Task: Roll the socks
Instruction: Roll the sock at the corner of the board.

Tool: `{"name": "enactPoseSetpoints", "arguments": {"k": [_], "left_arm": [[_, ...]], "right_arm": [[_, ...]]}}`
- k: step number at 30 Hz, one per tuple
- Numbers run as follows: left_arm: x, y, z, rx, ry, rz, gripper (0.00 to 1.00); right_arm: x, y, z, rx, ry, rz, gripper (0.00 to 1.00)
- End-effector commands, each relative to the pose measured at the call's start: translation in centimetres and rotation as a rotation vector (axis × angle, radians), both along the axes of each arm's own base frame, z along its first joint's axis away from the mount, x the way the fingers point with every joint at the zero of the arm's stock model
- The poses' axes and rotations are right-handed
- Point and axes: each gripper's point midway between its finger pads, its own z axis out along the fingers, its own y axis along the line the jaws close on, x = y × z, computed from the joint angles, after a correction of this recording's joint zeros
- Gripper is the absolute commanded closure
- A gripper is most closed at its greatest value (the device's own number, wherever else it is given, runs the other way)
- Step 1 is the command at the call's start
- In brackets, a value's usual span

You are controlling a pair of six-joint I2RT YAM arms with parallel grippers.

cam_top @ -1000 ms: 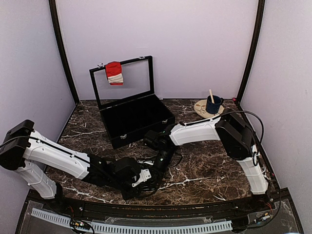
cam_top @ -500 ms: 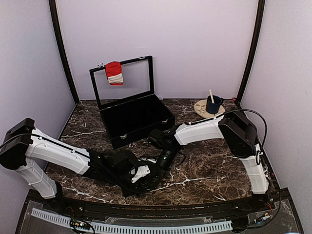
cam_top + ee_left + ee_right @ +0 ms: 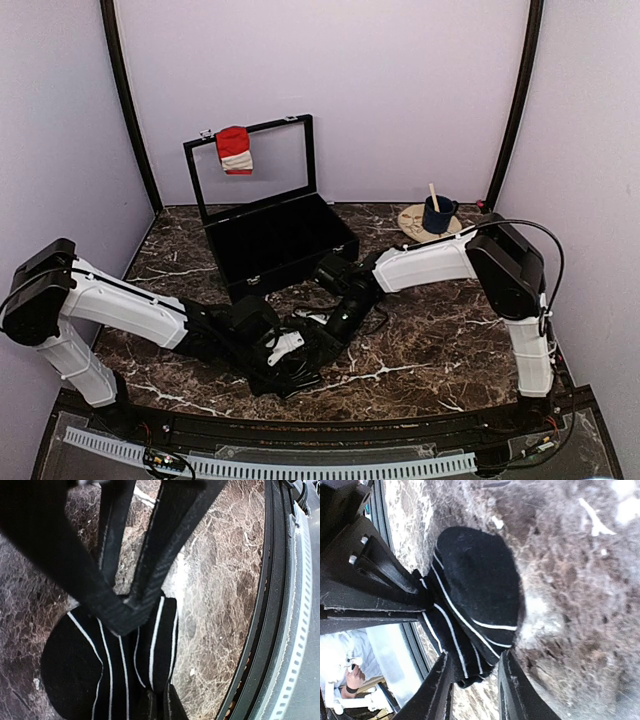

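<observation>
Dark veined marble (image 3: 440,340) is seen under both arms, with a ridged rail (image 3: 300,605) along its near edge. Closest to that rail, the left gripper (image 3: 125,612) is closed tight, and a fold of a black striped sock (image 3: 90,665) is pinched at its fingertips; the rest of the sock is bunched on the marble just past those tips. From the other side the right gripper (image 3: 476,655) is set against the same bundle: its fingers are held partly apart, with the sock's striped end lying between them, and no firm pinch is shown.

The sock is judged light, soft and limp; no shape will be kept unless it is pinned, and a loose roll is likely to spring open. Hold is best taken at the doubled end between the right fingers, where layers are stacked, with the pinched fold used as an anchor.

Well beyond both sets of fingers, a black case (image 3: 280,245) is set open, and a red sock (image 3: 234,149) with a white band is draped over its lid's top edge. Farther off to the right, a blue mug (image 3: 437,215) is stood on a round mat (image 3: 412,222). Pale lilac walls (image 3: 330,90) are closed around the marble.
</observation>
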Motion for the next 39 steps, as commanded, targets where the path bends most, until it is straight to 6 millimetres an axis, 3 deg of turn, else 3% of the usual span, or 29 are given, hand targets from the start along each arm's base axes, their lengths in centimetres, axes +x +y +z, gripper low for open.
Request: {"name": "enactPoseSetpoints", "arguments": {"k": [1, 6, 21, 28, 34, 39], "left_arm": [[-1.3, 2.2, -2.3, 0.096, 0.112, 0.018, 1.0], [-1.7, 2.0, -2.3, 0.076, 0.183, 0.008, 1.0], [-2.2, 1.6, -1.9, 0.009, 0.323, 0.01, 1.0], [-2.4, 1.7, -2.0, -0.002, 0.369, 0.013, 1.0], [-2.5, 1.5, -2.1, -0.007, 0.424, 0.005, 1.0], [-2.3, 1.4, -2.1, -0.013, 0.474, 0.0, 1.0]], "right_arm": [[1.5, 0.5, 1.8, 0.055, -0.069, -0.034, 0.71], [2.3, 0.5, 2.4, 0.067, -0.141, -0.057, 0.71], [5.9, -2.2, 1.9, 0.016, -0.322, -0.24, 0.71], [7.2, -3.3, 3.5, 0.039, -0.437, -0.299, 0.71], [6.7, -5.3, 4.5, 0.072, -0.544, -0.324, 0.71], [4.8, -5.9, 5.5, 0.097, -0.655, -0.28, 0.71]]}}
